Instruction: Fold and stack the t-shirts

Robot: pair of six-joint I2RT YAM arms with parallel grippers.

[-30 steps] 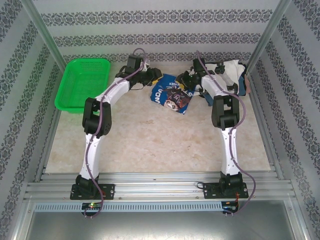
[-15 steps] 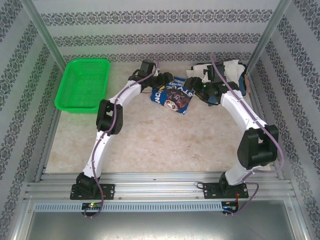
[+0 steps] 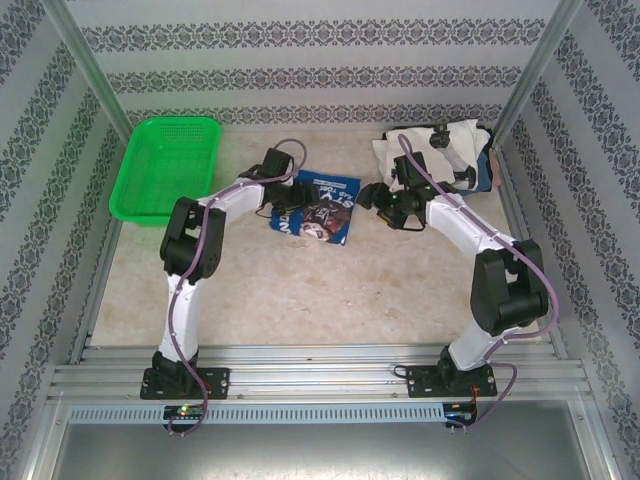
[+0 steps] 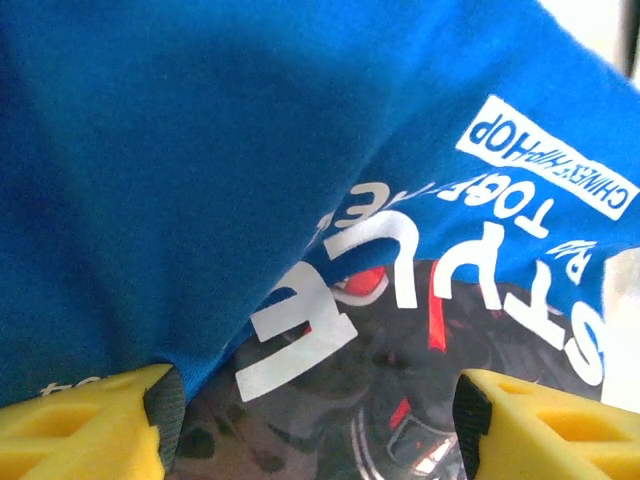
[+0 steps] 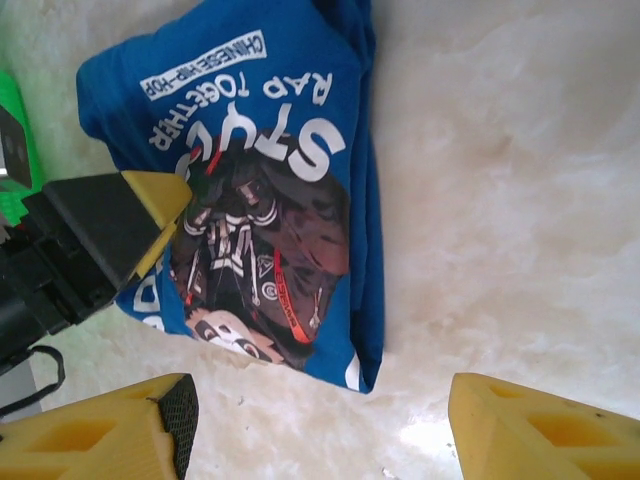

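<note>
Lying on the worktop [image 3: 300, 290], the royal-blue t-shirt [image 3: 318, 208] is seen folded. Left fingers [image 4: 80, 425] and right fingers [image 5: 100, 425] are spread apart.

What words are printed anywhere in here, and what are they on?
"CHINESE HIP-HOP": in a white box on the blue t-shirt.
"RAP TOGETHER": white letters on the same shirt; the third letter is uncertain.
"STYLE": large white letters above the dark picture.
Small print inside the picture: too small to read.
White letters at the shirt's folded edge: cut off, unreadable.
</note>
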